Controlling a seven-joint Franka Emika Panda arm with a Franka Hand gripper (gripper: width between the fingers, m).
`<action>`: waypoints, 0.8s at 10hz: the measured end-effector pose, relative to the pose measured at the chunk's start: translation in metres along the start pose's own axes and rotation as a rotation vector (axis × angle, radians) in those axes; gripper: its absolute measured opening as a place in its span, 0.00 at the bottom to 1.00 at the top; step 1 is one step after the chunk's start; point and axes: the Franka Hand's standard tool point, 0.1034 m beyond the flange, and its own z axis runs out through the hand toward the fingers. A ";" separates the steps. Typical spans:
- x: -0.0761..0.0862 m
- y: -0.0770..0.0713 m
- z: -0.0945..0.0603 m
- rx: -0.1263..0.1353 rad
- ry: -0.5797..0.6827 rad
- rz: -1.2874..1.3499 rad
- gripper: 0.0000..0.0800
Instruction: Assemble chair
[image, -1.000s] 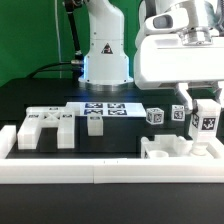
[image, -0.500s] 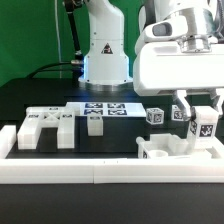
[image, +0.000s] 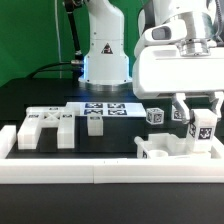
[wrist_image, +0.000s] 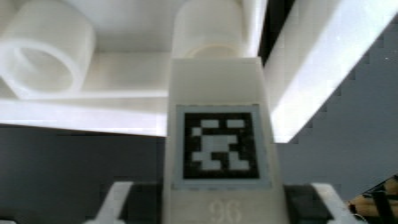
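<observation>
My gripper is shut on a white tagged chair bar and holds it upright over the white chair part with round sockets at the exterior view's right. In the wrist view the bar runs away from my gripper, its tag facing the camera, its far end at the socket part. A slotted chair panel, a small tagged block and two tagged cubes lie on the black table.
The long white border rail runs along the near edge. The marker board lies in front of the robot base. One of the tagged cubes stands behind the held bar.
My gripper has come down a little with the bar toward the socket part. The socket part has shifted a little to the left in the exterior view; the other loose parts have not moved.
</observation>
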 end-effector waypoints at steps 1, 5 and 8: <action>0.000 0.000 0.000 0.000 -0.003 0.000 0.36; -0.001 0.000 0.001 0.001 -0.008 -0.001 0.78; -0.001 0.000 0.000 0.000 -0.009 -0.001 0.81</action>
